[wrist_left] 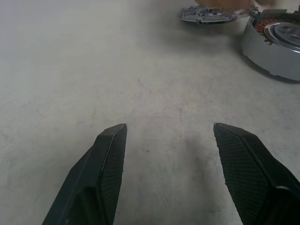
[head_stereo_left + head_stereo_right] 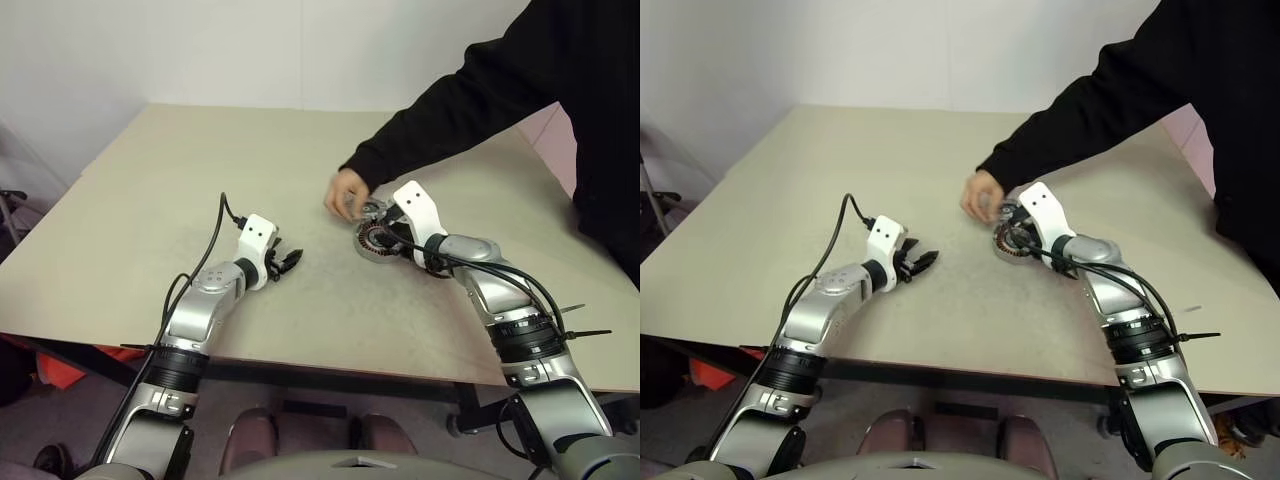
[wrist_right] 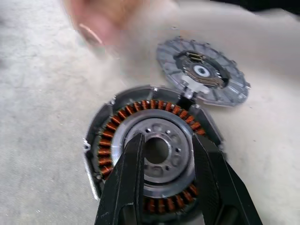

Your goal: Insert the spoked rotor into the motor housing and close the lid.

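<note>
1. The right gripper [image 3: 165,140] hangs directly over the motor housing [image 3: 150,161], its two black fingers standing a little apart above the silver centre. They clasp nothing that I can make out, and whether they touch the metal is unclear.
2. The left gripper [image 1: 168,136] is well apart from the parts, its fingers spread wide and empty above bare table [image 2: 200,170].
3. The lid [image 3: 202,71] lies just beside the housing, at its far rim, and a person's hand [image 2: 345,192] is right at it. I cannot pick out the spoked rotor with certainty.
4. Risk: the person's hand and the right gripper crowd the same small spot, so a closing or descending finger could nip the hand or knock the lid aside.
5. Risk: a push from the fingers on the housing rim would likely slide the smooth metal cup on the table rather than seat anything.
6. Materials: the housing is a shallow round cup with a plain grey wall, a ring of copper-coloured coils and a bright machined hub. The lid is a flat grey disc with a scalloped edge and dark centre. The finger pads are cross-hatched, and the tabletop is matt and pale.
</note>
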`<state>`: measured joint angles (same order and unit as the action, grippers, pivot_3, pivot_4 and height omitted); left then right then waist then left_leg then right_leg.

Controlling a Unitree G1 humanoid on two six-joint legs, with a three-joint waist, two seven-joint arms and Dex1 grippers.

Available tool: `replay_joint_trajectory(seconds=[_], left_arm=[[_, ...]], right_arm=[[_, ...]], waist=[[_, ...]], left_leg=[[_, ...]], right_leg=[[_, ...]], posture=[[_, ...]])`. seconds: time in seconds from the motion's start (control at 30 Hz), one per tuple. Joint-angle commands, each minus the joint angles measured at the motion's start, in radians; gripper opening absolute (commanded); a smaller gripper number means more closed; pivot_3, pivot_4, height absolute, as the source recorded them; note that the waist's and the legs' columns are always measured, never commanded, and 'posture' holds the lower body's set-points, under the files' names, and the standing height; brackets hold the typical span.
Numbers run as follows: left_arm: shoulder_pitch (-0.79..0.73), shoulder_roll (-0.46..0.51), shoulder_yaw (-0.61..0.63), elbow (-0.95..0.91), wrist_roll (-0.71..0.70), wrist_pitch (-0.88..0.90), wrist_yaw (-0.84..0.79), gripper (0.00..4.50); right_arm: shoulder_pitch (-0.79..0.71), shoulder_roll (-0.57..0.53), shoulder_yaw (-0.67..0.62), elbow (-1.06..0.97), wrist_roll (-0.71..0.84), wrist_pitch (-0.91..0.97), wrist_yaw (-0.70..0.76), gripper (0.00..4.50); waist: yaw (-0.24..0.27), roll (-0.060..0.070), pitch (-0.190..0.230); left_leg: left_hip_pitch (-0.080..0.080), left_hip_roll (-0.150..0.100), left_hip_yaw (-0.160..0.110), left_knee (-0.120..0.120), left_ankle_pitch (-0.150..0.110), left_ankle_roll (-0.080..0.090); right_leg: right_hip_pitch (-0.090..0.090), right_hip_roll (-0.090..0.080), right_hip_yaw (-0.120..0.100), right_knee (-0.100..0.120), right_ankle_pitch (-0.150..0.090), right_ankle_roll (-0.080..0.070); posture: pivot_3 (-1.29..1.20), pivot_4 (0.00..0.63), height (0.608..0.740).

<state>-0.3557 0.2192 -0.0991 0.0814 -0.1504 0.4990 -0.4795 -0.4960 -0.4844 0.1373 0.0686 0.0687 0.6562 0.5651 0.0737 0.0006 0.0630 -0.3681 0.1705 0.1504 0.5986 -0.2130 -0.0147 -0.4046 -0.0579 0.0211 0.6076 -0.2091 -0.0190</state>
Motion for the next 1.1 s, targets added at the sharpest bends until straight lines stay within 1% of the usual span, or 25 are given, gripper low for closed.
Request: replay_joint_trajectory(seconds=[0.03,0.2,0.43,0.57,0.67,0.87,1.1], left_arm=[[-0.011,0.006,-0.002,-0.021,0.003,-0.023,-0.005,3.11],[-0.012,0.010,-0.005,-0.019,0.002,-0.026,-0.011,3.11],[-0.027,0.031,-0.015,-0.011,0.009,-0.055,-0.036,3.11],[-0.045,0.037,-0.026,-0.010,-0.005,-0.068,-0.086,3.11],[-0.064,0.042,-0.058,-0.003,-0.009,-0.083,-0.151,3.11],[-0.131,0.028,-0.120,0.094,0.038,-0.143,-0.186,3.11],[-0.179,-0.021,-0.123,0.208,0.065,-0.181,-0.147,3.11]], right_arm=[[-0.017,-0.032,-0.043,-0.059,0.001,0.001,-0.002,1.70],[-0.001,-0.058,-0.065,-0.091,0.009,0.014,0.002,1.70],[0.050,-0.068,-0.085,-0.191,0.031,0.051,0.005,1.70],[0.084,-0.071,-0.091,-0.235,0.041,0.065,0.010,1.70],[0.093,-0.080,-0.101,-0.246,0.047,0.074,0.008,1.70],[0.099,-0.091,-0.114,-0.252,0.047,0.080,0.001,1.70],[0.112,-0.097,-0.129,-0.255,0.046,0.087,-0.010,1.70]], waist=[[0.000,0.000,0.000],[0.003,0.000,0.000],[0.004,0.000,0.000],[0.007,0.000,0.000],[0.009,0.000,0.000],[0.012,0.000,0.000],[0.017,0.000,0.000]], left_leg=[[0.000,0.000,0.000,0.000,0.000,0.000],[0.000,0.000,0.000,0.000,0.000,0.000],[0.000,0.000,0.000,0.000,0.000,0.000],[0.001,0.000,0.000,0.000,0.000,0.000],[0.001,0.000,0.000,0.000,0.000,0.000],[0.002,0.000,0.000,0.000,0.001,0.000],[0.002,0.000,0.000,0.000,0.001,0.000]], right_leg=[[0.000,0.000,0.000,0.000,0.000,0.000],[0.000,0.000,0.000,0.000,0.000,0.000],[0.000,0.000,0.000,0.000,0.000,0.000],[0.001,0.000,0.000,0.000,0.000,0.000],[0.001,0.000,0.000,0.000,0.000,0.000],[0.001,0.000,0.000,0.001,0.000,0.000],[0.001,0.000,0.000,0.001,0.000,0.000]], posture=[[0.00,0.000,0.740],[0.00,0.000,0.740],[0.00,0.000,0.740],[0.00,0.000,0.740],[0.00,0.000,0.740],[0.00,0.000,0.740],[0.00,0.000,0.740]])
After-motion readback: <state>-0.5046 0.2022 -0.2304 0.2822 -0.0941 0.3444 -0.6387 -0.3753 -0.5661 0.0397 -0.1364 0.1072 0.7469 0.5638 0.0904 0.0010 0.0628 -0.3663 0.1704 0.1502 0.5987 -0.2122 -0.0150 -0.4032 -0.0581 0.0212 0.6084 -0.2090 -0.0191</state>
